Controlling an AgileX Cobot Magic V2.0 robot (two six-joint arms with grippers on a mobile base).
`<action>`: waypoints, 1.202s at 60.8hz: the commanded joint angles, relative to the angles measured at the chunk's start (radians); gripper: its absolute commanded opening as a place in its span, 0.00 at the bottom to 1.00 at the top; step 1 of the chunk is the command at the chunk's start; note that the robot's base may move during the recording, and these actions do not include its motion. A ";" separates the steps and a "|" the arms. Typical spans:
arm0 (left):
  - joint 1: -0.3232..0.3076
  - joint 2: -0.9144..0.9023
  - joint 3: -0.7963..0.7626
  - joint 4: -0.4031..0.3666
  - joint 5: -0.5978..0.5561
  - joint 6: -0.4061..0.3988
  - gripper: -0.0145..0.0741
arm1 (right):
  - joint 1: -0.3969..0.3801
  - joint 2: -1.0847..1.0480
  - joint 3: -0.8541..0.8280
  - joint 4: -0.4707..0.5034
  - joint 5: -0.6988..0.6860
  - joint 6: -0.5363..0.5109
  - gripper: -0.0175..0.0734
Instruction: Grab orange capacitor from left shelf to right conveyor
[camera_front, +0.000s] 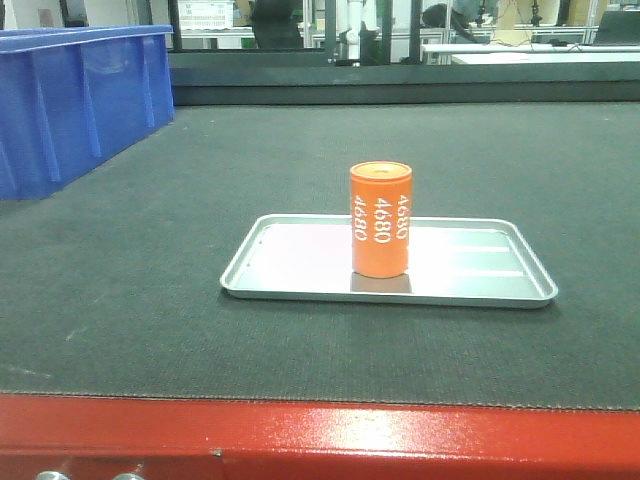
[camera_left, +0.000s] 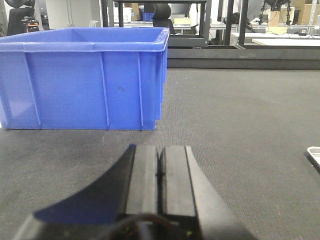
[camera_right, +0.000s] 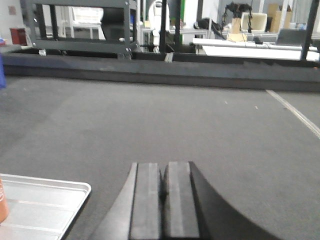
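Already the orange capacitor (camera_front: 381, 218) stands upright on a shallow metal tray (camera_front: 480, 280), just left of tray centre and nearer its front rim. The tray sits mid-belt on the right conveyor (camera_front: 150, 300), w/ the red side frame (camera_front: 320, 435) along the near edge. A blue plastic bin (camera_front: 75, 100) sits at the belt's far left corner, well apart from the tray. The left shelf isn't in any view.

Left gripper (camera_left: 160, 167): jaws together, nothing between them, low over the belt facing the bin; only a sliver of tray shows at the right edge of its view. Right gripper (camera_right: 164, 187): jaws together too, empty, w/ the tray's corner and a sliver of orange at the lower left of its view. Neither touches the capacitor.

Handling, as a judgement: rigid cylinder, smooth printed sleeve, prob. somewhat slippery; can-like body suggests moderate weight, not fragile, no give under squeeze. It's taller than wide on a slick tray, so a sideways nudge could tip or skate it. Best hold: jaws opened wider than the body, closing on opposite sides around mid-height over the "4680" print, approach level, then lift straight up. Avoid pinching the top rim; the flat top gives no purchase.

Judging by where it stands, the transfer looks done, or close to it.
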 joint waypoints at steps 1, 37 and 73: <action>0.003 0.010 -0.008 -0.005 -0.090 0.000 0.05 | -0.005 -0.032 0.022 0.020 -0.143 -0.022 0.25; 0.003 0.010 -0.008 -0.005 -0.090 0.000 0.05 | -0.005 -0.102 0.170 0.117 -0.176 -0.018 0.25; 0.003 0.010 -0.008 -0.005 -0.090 0.000 0.05 | -0.092 -0.102 0.170 0.117 -0.232 -0.018 0.25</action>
